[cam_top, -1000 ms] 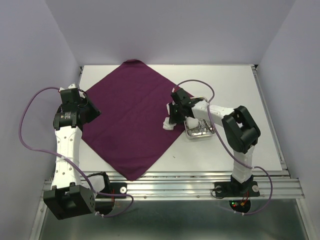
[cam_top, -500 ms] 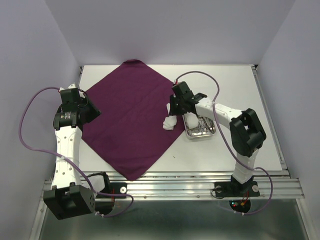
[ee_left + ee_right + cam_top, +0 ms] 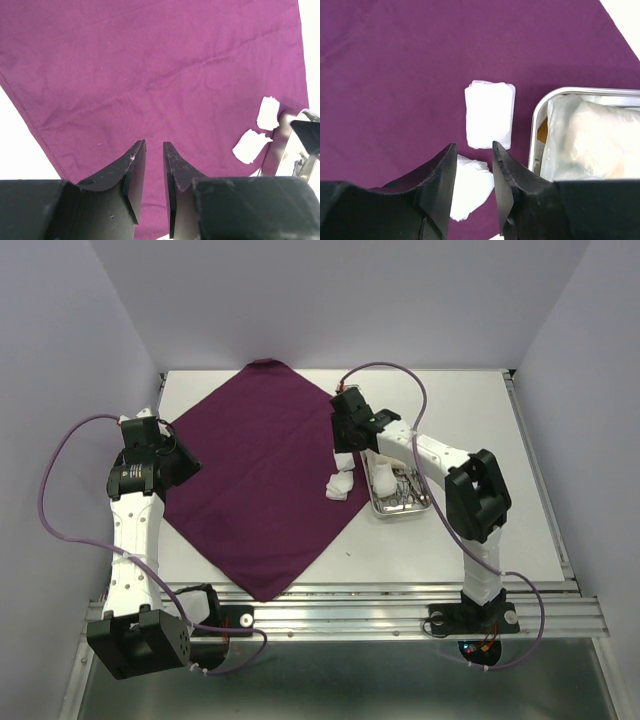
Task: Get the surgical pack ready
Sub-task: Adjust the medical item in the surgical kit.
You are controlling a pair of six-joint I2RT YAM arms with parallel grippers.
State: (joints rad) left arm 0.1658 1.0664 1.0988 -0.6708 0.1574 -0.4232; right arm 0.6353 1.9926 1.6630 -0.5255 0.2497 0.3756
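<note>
The dark purple cloth [image 3: 265,480] lies flat on the table like a diamond. Two white gauze pads [image 3: 340,485] rest on its right corner, seen close in the right wrist view as one pad [image 3: 489,115] and another [image 3: 470,185]. The steel tray [image 3: 425,508] stands just right of them, holding a white pad [image 3: 385,478] and thin metal instruments [image 3: 405,495]. My right gripper [image 3: 344,453] hovers over the pads, open [image 3: 472,147], nothing between its fingers. My left gripper [image 3: 180,462] sits at the cloth's left corner, jaws a little apart [image 3: 152,147] with nothing between them.
White table surface [image 3: 480,440] stretches right of and behind the tray. Purple walls enclose the back and sides. A metal rail [image 3: 400,595] runs along the near edge by the arm bases.
My right gripper has opened and drawn back toward the far side, leaving a gauze pad on the cloth beside the other. The left arm has not moved.
</note>
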